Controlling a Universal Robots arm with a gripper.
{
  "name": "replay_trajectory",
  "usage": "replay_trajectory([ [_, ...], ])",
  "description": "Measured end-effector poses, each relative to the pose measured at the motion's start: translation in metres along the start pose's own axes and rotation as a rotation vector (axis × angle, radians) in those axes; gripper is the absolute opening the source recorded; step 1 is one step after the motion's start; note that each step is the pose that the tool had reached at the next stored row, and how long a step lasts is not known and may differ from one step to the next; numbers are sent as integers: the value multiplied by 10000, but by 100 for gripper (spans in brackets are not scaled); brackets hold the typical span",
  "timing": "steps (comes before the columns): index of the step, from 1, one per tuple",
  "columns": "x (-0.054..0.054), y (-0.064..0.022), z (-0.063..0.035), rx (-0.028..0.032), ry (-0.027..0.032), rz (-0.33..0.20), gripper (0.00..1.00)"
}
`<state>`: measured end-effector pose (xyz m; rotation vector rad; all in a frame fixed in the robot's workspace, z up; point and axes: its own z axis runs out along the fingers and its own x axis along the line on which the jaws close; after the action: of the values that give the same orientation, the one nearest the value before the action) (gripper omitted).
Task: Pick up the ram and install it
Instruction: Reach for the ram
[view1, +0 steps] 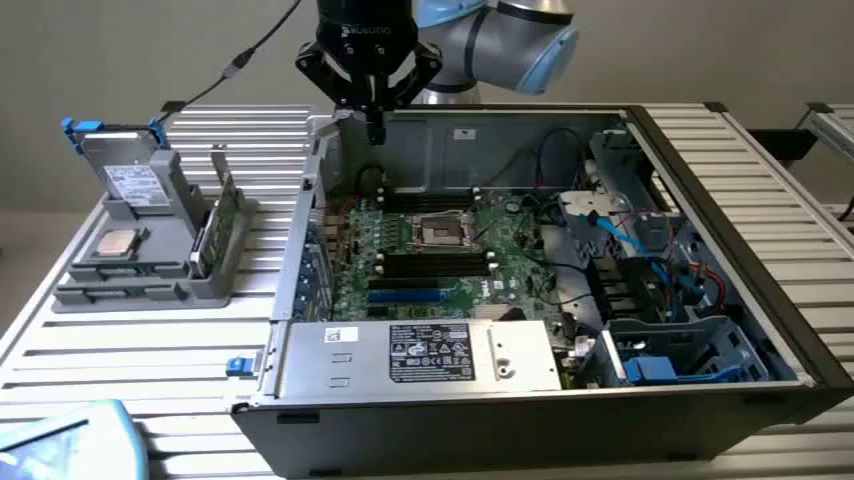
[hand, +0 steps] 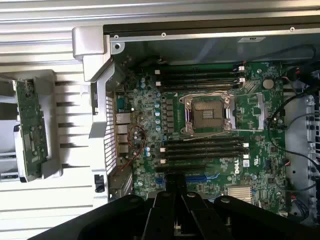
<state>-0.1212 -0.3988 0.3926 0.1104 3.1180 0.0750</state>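
While clenched on nothing visible, claw (view1: 378, 136) hangs above the computer case's (view1: 534, 432) far port-side corner; ram (view1: 204, 242) stands edgewise in grey holder (view1: 127, 290) outside that case wall, long axis parallel to it.

Ribbed, bare pale metal on the table (view1: 147, 345), dull grey sheet metal inside the case (view1: 521, 135), a slightly glossy green laminate on the motherboard (view1: 514, 255), matt grey, probably plastic, on the holder (view1: 134, 280), matt black on the gripper (view1: 378, 128).
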Motion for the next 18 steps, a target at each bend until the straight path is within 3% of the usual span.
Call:
replay_trajectory([
  [14,8,-1,0,0,0,0,10],
  [18,170,-12,-3,1,0,1,10],
])
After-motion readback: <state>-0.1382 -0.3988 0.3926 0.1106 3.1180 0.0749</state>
